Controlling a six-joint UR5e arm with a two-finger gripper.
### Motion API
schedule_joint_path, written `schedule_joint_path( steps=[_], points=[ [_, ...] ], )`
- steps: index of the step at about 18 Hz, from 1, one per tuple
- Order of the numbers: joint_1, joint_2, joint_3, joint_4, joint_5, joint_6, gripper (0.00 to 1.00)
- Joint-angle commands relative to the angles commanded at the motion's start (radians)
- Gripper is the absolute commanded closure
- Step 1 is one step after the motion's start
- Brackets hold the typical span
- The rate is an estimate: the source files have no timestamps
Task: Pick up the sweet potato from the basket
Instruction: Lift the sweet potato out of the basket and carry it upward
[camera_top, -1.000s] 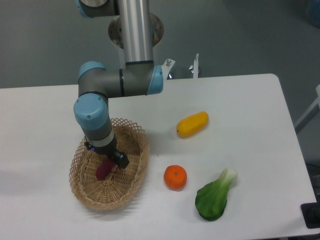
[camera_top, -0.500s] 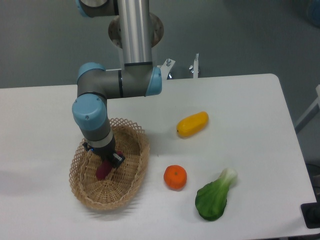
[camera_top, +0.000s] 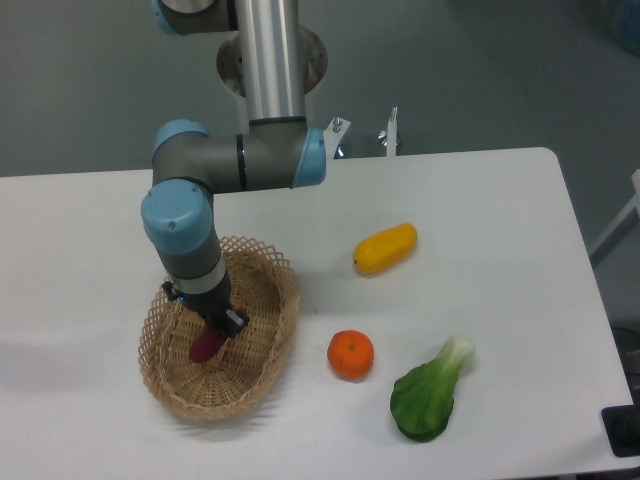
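Your pincer (camera_top: 222, 322) reaches down inside the basket (camera_top: 265, 365) over the potato's (camera_top: 205, 346) upper end, closed on it.

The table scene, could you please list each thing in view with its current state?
sweet potato: inside the basket, gripped by the pincer
basket: upright on the table
pincer: lowered into the basket at the sweet potato; closed on it
yellow fruit: lying on the table
orange: resting on the table
green leafy vegetable: lying on the table
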Motion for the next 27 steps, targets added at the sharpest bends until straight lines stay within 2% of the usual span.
schedule_joint_path(
  steps=[2, 6, 9, 12, 18, 24, 27],
  points=[
    [0.029, 0.017, 0.038, -0.008, -0.006, 0.005, 0.79],
    [0.121, 0.066, 0.071, -0.011, -0.023, 0.049, 0.79],
    [0.228, 0.104, 0.103, -0.080, -0.072, 0.133, 0.79],
    [0.360, 0.139, 0.134, -0.193, -0.083, 0.305, 0.79],
    [0.555, 0.163, 0.134, -0.291, -0.097, 0.599, 0.79],
    [0.656, 0.163, 0.128, -0.301, -0.103, 0.744, 0.79],
    [0.675, 0.163, 0.134, -0.301, -0.104, 0.770, 0.79]
  ],
)
